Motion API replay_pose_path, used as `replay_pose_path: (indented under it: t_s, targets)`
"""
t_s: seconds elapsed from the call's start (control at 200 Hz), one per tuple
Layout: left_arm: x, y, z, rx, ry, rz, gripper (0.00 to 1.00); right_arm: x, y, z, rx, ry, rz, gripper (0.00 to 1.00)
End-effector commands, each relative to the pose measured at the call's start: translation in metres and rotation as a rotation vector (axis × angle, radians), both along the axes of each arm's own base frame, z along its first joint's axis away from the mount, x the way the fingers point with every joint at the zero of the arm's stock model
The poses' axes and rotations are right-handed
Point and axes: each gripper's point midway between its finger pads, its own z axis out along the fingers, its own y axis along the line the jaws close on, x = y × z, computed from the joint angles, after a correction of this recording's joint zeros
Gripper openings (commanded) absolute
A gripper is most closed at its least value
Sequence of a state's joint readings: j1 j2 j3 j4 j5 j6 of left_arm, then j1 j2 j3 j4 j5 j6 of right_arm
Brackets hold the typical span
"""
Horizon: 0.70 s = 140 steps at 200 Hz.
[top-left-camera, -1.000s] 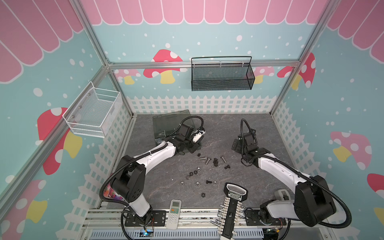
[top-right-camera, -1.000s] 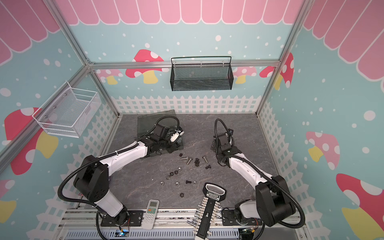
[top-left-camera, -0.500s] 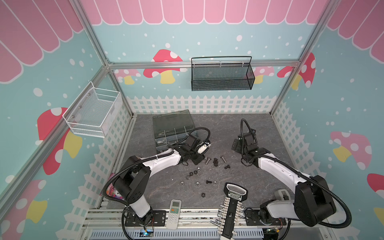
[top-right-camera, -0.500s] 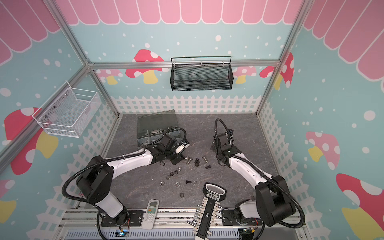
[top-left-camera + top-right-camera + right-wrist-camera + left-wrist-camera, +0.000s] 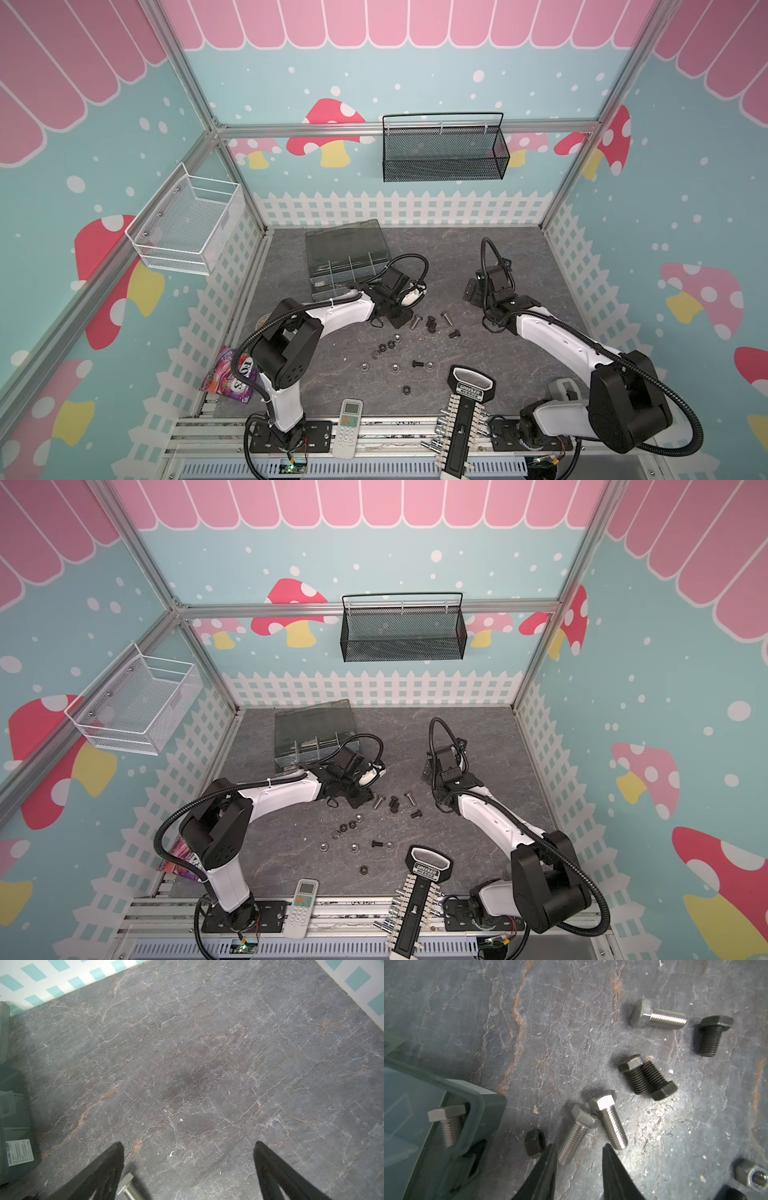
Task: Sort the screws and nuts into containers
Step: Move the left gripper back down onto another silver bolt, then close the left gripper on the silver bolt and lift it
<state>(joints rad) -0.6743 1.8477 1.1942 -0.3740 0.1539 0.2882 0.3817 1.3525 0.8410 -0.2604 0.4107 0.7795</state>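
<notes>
Several screws (image 5: 431,324) and nuts (image 5: 390,345), silver and black, lie loose mid-table in both top views. The organizer box (image 5: 345,266) stands open at the back left; one of its containers (image 5: 415,1118) holds a silver screw (image 5: 448,1124). My left gripper (image 5: 579,1147) is low over the pile, just right of the box corner. It is open a little. The threaded end of a silver screw (image 5: 575,1132) lies between its fingertips, ungripped. A black nut (image 5: 534,1142) sits just outside one finger. My right gripper (image 5: 188,1144) is wide open over bare table, a silver screw (image 5: 126,1187) beside one finger.
A white remote (image 5: 350,422) and a black socket rack (image 5: 465,419) lie at the front edge. A snack packet (image 5: 230,376) is at the front left. On the walls hang a black mesh basket (image 5: 444,149) and a white wire basket (image 5: 187,224).
My left gripper has come away from the organizer box toward the front right, down to the screw pile, and its jaws have narrowed. The right arm has stayed still.
</notes>
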Motion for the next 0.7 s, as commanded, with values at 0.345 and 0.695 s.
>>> replay_pose_path:
  t_s: [0.345,0.695]
  targets:
    - [-0.005,-0.005,-0.018,0.077,0.062,-0.028,0.31,-0.006,-0.005,-0.001,-0.008,0.000,-0.029,0.98]
    - [0.002,-0.003,-0.028,0.115,0.085,0.007,0.32,-0.007,-0.006,-0.002,-0.012,0.002,-0.030,0.98]
